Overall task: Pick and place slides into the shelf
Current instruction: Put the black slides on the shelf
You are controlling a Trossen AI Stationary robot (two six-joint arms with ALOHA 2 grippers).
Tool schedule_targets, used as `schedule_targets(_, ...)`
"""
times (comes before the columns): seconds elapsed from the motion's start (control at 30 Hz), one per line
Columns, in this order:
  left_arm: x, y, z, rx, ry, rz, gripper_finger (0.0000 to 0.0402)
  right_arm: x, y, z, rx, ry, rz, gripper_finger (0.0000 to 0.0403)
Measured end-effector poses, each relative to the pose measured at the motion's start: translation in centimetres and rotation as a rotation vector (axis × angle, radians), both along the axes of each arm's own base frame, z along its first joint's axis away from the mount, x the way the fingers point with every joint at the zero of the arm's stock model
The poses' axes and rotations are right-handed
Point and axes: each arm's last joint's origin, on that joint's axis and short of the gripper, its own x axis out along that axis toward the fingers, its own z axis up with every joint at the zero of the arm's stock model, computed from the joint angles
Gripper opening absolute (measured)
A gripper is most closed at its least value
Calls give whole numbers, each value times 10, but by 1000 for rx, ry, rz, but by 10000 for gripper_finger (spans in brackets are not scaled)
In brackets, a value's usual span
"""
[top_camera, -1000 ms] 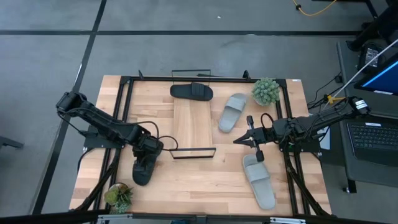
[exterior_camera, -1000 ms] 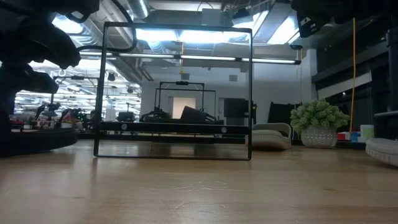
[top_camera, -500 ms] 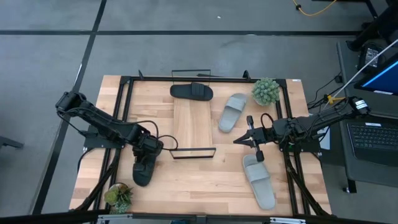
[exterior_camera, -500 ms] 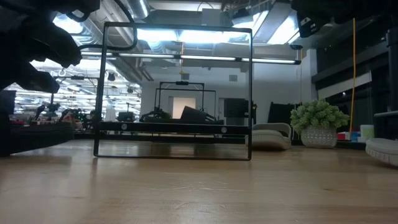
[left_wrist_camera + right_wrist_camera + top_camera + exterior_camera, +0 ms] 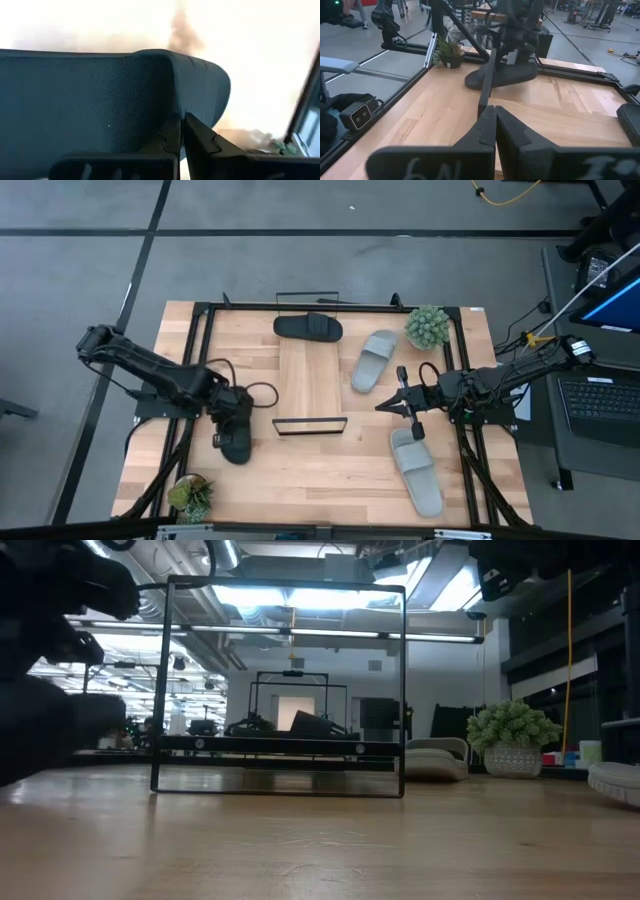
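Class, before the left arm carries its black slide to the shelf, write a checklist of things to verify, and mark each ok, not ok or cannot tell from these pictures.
1. Left gripper shut on the black slide: ok.
2. Slide lifted clear of the tabletop: cannot tell.
3. Bare board on the shelf for it: ok; only the other black slide lies at the far end.
4. Right gripper out of the path: ok; shut and empty, right of the shelf.
5. Grey slides out of the path: ok, both right of the shelf.
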Motion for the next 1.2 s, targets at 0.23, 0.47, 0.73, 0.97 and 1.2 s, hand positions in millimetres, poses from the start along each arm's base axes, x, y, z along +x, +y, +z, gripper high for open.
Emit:
schedule_targets(0.23, -14, 20, 15, 112, -85, 128, 1, 0, 0, 0, -7, 1, 1, 5)
schedule_targets(0.47, -25, 37, 26, 168, -156, 262, 1, 0, 0, 0, -53, -8, 9, 5)
schedule_targets(0.73, -31, 51, 58, 316, -204, 363, 0, 0, 0, 0, -59, -8, 10, 5)
schedule_targets(0.97, -19, 57, 92, 399, -424, 427, 0, 0, 0, 0, -105, -18, 18, 5)
schedule_targets(1.2, -4, 67, 103, 429, -591, 607, 0, 0, -1, 0, -114, -18, -13, 5)
